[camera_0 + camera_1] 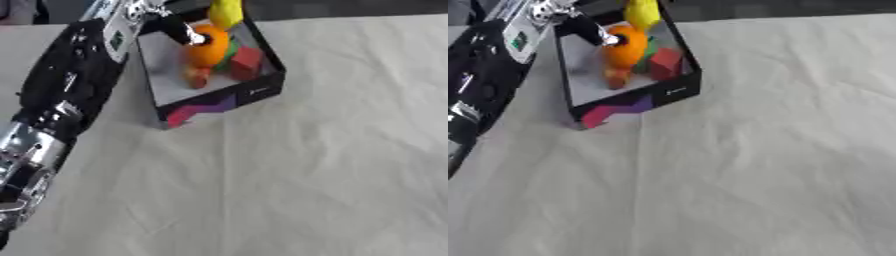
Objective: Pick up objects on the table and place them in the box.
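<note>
Over the box, the left robot hand, partly cut off, grips an orange object.

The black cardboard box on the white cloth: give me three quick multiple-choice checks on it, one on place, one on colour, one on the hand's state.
1. Where does the black cardboard box stand?
A. far left part of the white cloth-covered table
B. near right corner
C. near middle

2. What colour is the round fruit-like object in the box?
A. blue
B. orange
C. white

3. What is the robot's left hand doing?
A. resting flat on the cloth near the bottom edge
B. reaching into the box at the orange object
C. lifting the box off the table

Answers:
1 A, the box sits top left in both views.
2 B, it is orange, beside a red block.
3 B, black fingers meet the orange object inside the box; whether they grip it is unclear.
</note>
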